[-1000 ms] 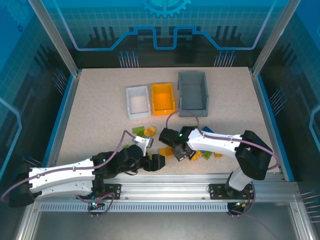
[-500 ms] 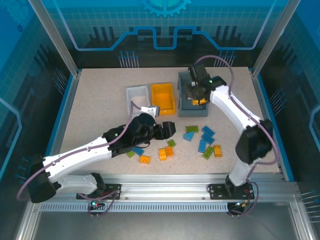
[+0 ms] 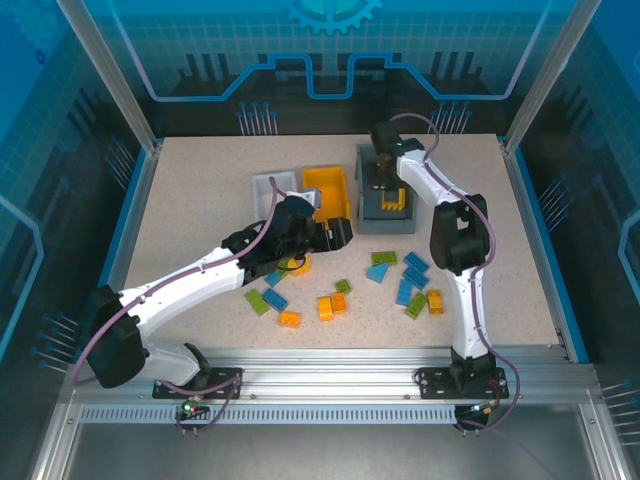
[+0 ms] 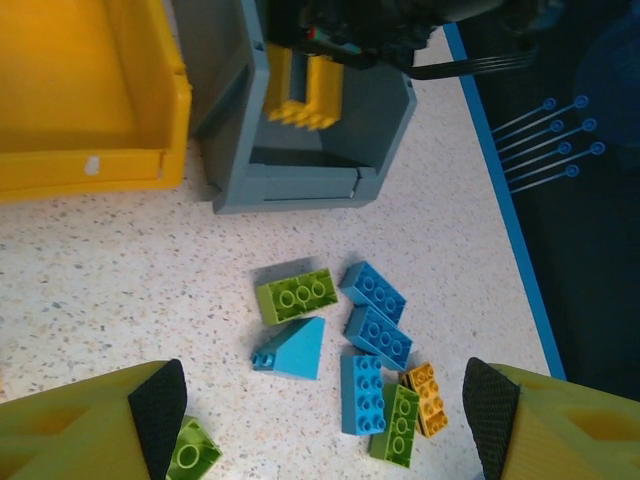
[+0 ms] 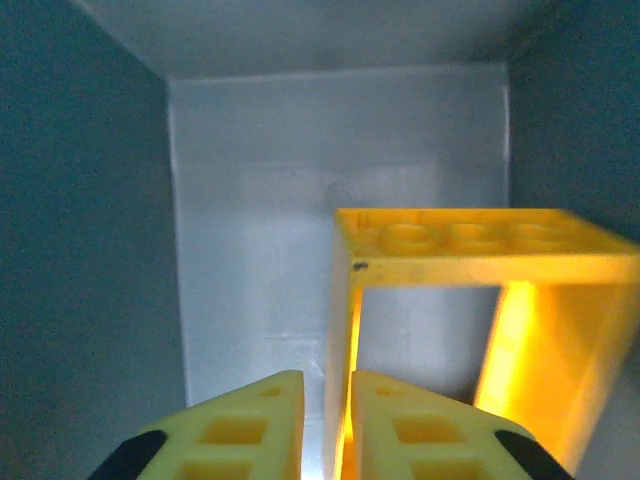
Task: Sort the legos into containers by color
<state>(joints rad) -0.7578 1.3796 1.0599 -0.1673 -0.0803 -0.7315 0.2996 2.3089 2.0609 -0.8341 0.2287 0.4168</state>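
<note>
The right arm's fingers (image 5: 250, 420) are letting go of one upright side of the open orange square plastic frame (image 5: 470, 245), which stands just ahead of them inside the grey plastic bin (image 5: 250, 180). Held by so thin an edge it could swing or slip, and released here it would drop into grey, not the orange-yellow plastic bin (image 4: 90, 170) alongside, which looks like a mis-sort. The left arm's fingers (image 4: 560, 420) stand wide apart and empty, with loose blue and green studded bricks (image 4: 372, 335) on the speckled counter (image 4: 100, 270) between them.
</note>
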